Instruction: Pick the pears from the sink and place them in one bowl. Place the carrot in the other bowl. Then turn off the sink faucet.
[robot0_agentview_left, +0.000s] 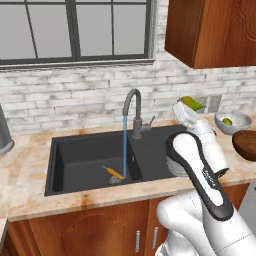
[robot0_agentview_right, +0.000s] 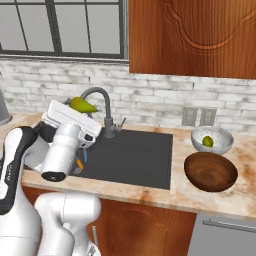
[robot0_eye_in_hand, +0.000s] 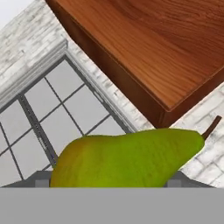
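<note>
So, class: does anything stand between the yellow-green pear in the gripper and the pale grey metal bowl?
Nothing visible does. The yellow-green pear is held high in the gripper, and open counter lies toward the pale grey metal bowl, which already holds one pear.

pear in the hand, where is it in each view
Left base view: the held pear is at upper right, above the white arm, left of the grey bowl.
Right base view: upper left, just left of the faucet.
Hand view: bottom centre, lying sideways.
Shared landmark: the window.
</note>
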